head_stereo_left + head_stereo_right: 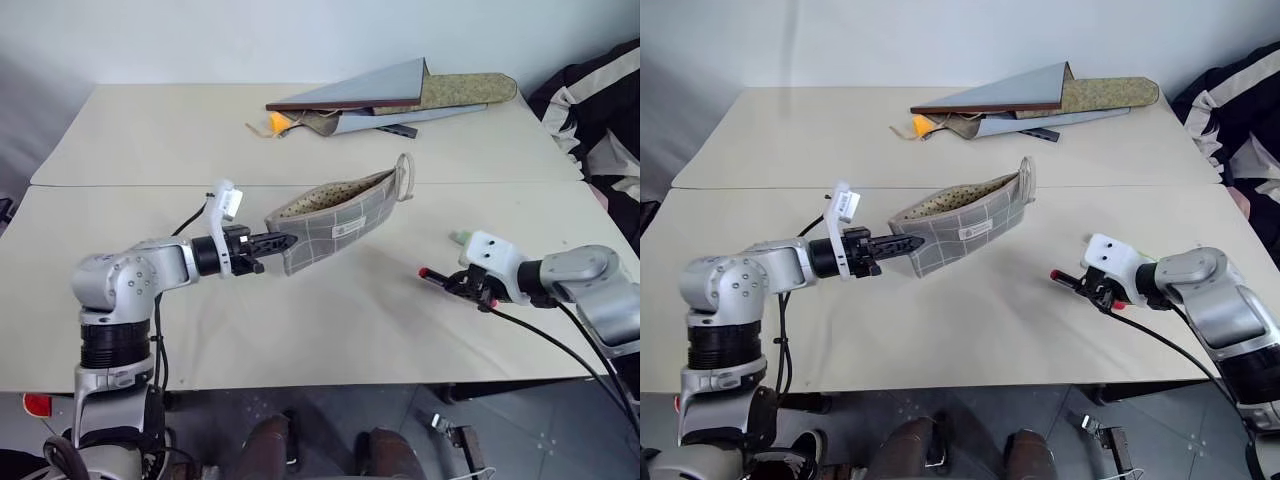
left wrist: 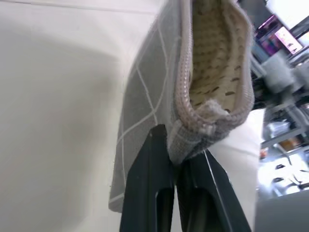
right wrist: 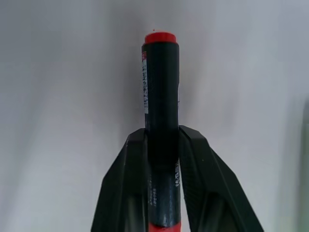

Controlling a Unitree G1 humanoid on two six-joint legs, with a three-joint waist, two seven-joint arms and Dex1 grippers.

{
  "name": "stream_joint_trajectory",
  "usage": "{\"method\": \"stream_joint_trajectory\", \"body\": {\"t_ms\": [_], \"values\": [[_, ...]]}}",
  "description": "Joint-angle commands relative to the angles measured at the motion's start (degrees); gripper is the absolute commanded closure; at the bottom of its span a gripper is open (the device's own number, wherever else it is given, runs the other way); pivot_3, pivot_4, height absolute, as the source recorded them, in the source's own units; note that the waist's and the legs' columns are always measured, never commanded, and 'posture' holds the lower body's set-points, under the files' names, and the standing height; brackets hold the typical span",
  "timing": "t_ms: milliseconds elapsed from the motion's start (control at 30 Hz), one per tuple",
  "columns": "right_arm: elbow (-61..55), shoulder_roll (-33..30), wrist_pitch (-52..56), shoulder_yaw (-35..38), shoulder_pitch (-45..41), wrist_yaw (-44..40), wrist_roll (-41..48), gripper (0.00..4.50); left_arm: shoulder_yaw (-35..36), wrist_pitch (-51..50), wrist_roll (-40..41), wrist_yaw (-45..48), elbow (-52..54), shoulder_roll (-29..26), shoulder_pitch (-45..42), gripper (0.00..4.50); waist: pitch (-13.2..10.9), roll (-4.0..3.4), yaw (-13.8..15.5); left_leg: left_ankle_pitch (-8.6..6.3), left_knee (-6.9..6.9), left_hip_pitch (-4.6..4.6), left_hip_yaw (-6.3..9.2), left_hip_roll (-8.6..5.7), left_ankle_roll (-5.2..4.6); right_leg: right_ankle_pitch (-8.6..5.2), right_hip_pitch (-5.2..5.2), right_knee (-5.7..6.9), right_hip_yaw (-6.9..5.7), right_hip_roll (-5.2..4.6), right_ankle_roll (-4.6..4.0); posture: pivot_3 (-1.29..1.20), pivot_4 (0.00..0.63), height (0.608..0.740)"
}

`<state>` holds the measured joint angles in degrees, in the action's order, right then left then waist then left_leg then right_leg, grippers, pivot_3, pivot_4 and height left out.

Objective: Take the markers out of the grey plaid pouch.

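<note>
The left gripper (image 1: 283, 241) pinches one end of the grey plaid pouch (image 1: 340, 225), its two black fingers (image 2: 149, 183) clamped tight on the fabric at the corner of the mouth. The pouch hangs lifted over the beige table (image 1: 330, 330), its mouth gaping to show the tan dotted lining, a small white label on its side and a loop at the far end. To the right of the pouch and nearer the table's front edge, the right gripper (image 1: 452, 279) is closed around a marker (image 1: 432, 274), a dark barrel with a red end that pokes out past the fingertips toward the pouch; it appears to hang just above the table surface, though contact is hard to judge. Beyond the pouch, near the table's back edge, lies a heap of grey folders (image 1: 370, 92) with an olive-speckled case (image 1: 465, 92) among them. A dark jacket with pale stripes (image 1: 595, 100) sits off the table's far right corner.
</note>
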<state>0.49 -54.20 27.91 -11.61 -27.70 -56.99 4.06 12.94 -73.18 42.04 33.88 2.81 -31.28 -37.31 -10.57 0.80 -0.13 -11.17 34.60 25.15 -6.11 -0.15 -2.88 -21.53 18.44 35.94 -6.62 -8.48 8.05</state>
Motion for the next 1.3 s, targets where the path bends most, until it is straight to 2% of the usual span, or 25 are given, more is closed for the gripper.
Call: {"method": "stream_joint_trajectory", "body": {"t_ms": [33, 300, 333, 567, 733, 933, 1000, 1167, 1300], "values": [[0.15, 3.18, 0.77, 1.23, -2.35, 0.7, 1.03, 3.63, 2.21, -0.46, -0.01, -0.74, -1.74, -1.47, -0.38, 4.5, 0.0, 0.0, -0.09, 0.0, -0.01, -0.01, -0.02, 0.02, 0.01, 0.0, 0.0, -0.01, 0.03, 0.02, 0.0, 0.0, 0.15, 0.74], [1.78, 4.69, -2.95, 2.28, -4.07, 1.05, -0.72, 0.94, 5.58, -0.49, 0.42, -2.8, -2.32, -1.45, 2.53, 4.5, -0.02, 0.03, 0.22, -0.01, -0.12, 0.08, 0.07, -0.02, 0.04, -0.01, 0.01, 0.0, 0.27, 0.01, -0.01, 0.0, 0.15, 0.74], [2.02, 6.54, -3.08, 4.11, -5.38, 2.97, 0.44, 0.65, 6.78, -1.13, 0.77, -3.58, -2.2, -1.21, 2.72, 4.5, -0.02, 0.04, 0.12, -0.01, -0.11, 0.08, 0.07, -0.02, 0.04, -0.01, 0.01, -0.01, 0.27, 0.01, -0.01, 0.0, 0.15, 0.74], [-5.38, 14.6, 2.74, 13.65, -6.99, 4.76, 13.06, 0.65, 17.55, -7.85, 4.77, -8.02, -3.34, -0.43, 3.07, 4.5, -0.03, 0.06, -0.06, 0.02, -0.15, 0.04, 0.09, 0.03, 0.08, -0.01, 0.05, 0.07, 0.3, 0.06, -0.02, 0.0, 0.15, 0.74], [-9.3, 19.79, 4.7, 17.8, -3.59, 11.79, 15.88, 0.61, 27.87, -13.33, 4.45, -14.0, -3.33, 1.29, 5.11, 3.19, -0.02, 0.09, 0.06, 0.02, -0.22, 0.04, 0.14, -0.01, 0.08, -0.01, 0.01, 0.09, 0.27, 0.03, -0.02, 0.0, 0.15, 0.74], [-11.51, 19.44, 3.87, 16.12, -1.48, 12.46, 15.54, 0.61, 26.77, -7.1, 0.79, -17.83, -0.58, 0.62, 7.69, 1.36, -0.08, 0.2, 0.08, 0.0, -0.24, 0.04, 0.09, -0.05, 0.11, -0.01, 0.11, 0.08, 0.32, 0.01, -0.02, 0.0, 0.15, 0.74], [-11.26, 18.47, 3.78, 15.95, -1.24, 11.71, 15.38, 0.61, 20.71, -0.85, -1.58, -13.34, 4.53, -3.93, 11.3, 0.78, -0.09, 0.24, -0.01, -0.1, -0.27, 0.02, 0.08, -0.06, 0.29, -0.01, 0.12, 0.06, 0.36, 0.0, -0.02, 0.0, 0.15, 0.74], [-11.37, 15.39, 2.76, 18.29, 0.87, 10.94, 15.39, 0.61, 18.05, 9.53, -3.62, -6.61, 14.36, -9.57, 22.03, 0.78, -0.08, 0.27, -0.09, -0.2, -0.57, -0.06, -0.14, -0.06, 0.48, 0.0, 0.2, 0.05, 0.46, 0.01, -0.02, 0.0, 0.15, 0.74], [-9.81, 14.0, 1.24, 22.03, 2.36, 14.05, 14.42, 0.61, 18.69, 17.37, -4.83, -5.88, 18.77, -8.52, 26.81, 0.78, -0.08, 0.27, 0.03, -0.19, -0.65, -0.05, -0.17, 0.0, 0.48, -0.04, 0.27, -0.09, 0.48, 0.02, -0.09, 0.0, 0.15, 0.74]]}}
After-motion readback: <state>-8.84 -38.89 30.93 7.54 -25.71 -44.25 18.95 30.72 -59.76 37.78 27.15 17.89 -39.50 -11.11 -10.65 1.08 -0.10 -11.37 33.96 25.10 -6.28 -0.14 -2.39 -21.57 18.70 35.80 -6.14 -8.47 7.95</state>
